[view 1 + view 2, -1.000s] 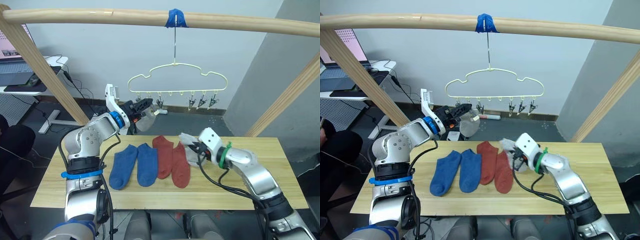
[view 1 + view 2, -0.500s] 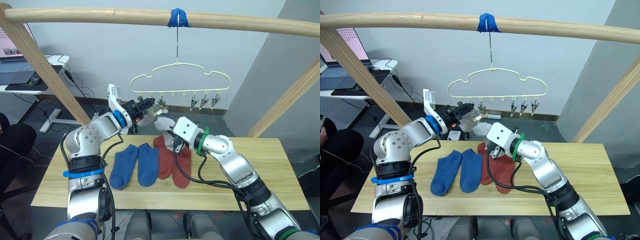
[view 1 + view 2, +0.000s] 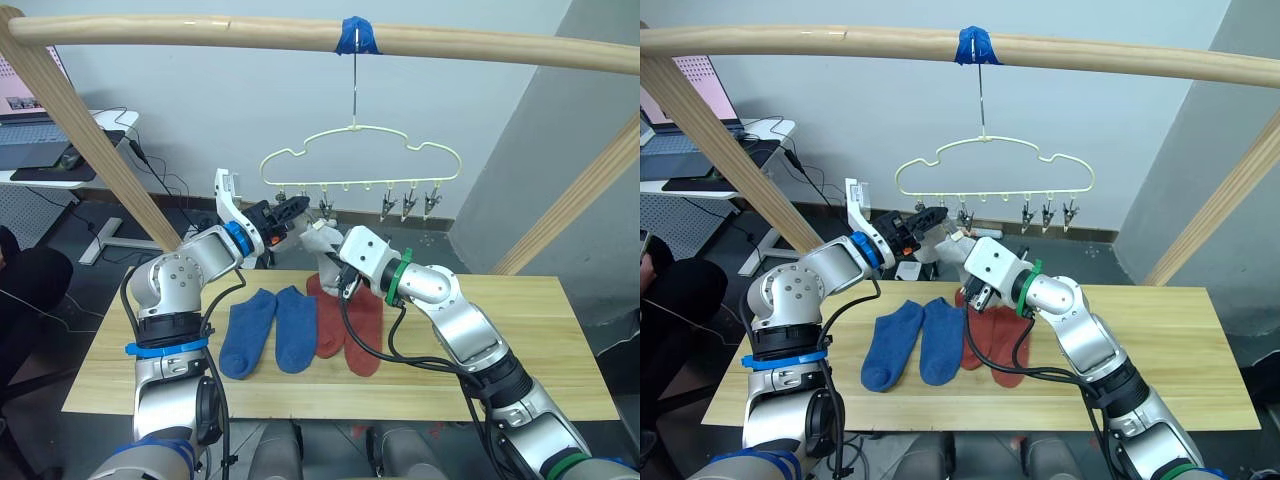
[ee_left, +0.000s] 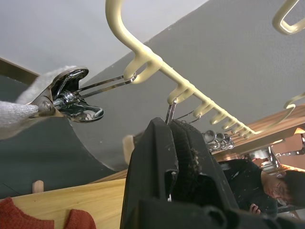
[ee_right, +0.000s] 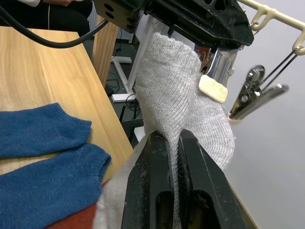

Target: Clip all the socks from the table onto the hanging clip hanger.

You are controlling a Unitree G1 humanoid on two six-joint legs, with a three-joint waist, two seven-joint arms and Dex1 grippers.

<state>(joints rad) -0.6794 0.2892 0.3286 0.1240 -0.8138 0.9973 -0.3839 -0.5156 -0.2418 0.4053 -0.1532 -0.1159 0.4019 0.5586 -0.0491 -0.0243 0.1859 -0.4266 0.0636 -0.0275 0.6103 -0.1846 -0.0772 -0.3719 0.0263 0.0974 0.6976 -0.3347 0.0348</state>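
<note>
Head view: left arm is bent up at the elbow, and the left gripper [image 3: 290, 210] is pinched on a metal clip [image 3: 283, 200] at the left end of the clip hanger [image 3: 355, 160], a thin pale-yellow wire thing with a wavy outline hanging off a wooden pole [image 3: 200, 30]. Right arm reaches across to the left, with the right gripper [image 3: 335, 262] clenched on a ribbed light grey sock [image 3: 322, 240], held up just beside the left gripper. Two blue socks [image 3: 262, 330] and two rust red socks [image 3: 348, 322] lie flat on the plank bench [image 3: 560, 330].

Left wrist view: black fingers squeezed together on the clip wire; the next shiny clip [image 4: 69, 95] already bites grey fabric.

Right wrist view: fingers pressed onto the knit sock, its top touching the left gripper.
</note>
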